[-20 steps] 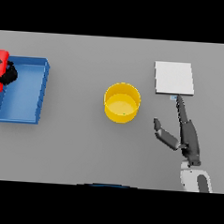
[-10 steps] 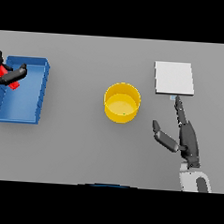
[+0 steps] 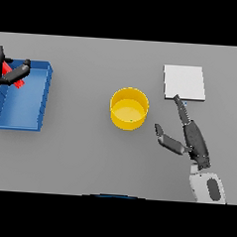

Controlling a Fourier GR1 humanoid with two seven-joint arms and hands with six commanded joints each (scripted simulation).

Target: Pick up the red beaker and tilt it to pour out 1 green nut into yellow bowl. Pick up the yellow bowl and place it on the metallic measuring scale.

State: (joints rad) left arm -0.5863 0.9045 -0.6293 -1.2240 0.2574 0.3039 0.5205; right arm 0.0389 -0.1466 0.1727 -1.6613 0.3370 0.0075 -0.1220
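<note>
Fingers of right hand (image 3: 193,137) spread between yellow bowl (image 3: 129,108) and scale (image 3: 184,83).

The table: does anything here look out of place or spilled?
Nothing is spilled. The yellow bowl stands upright and the scale lies flat. The left hand has let go of the red beaker at the blue tray.

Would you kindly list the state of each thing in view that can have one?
Beaker: released by the left hand, at the tray's left end; contents can't be seen.
Left hand: open, thumb and fingers spread apart.
Bowl: upright on the table, a small green speck inside.
Scale: bare, nothing on it.
Tray: flat on the table.
Right hand: open, fingers straight, holding nothing.
</note>
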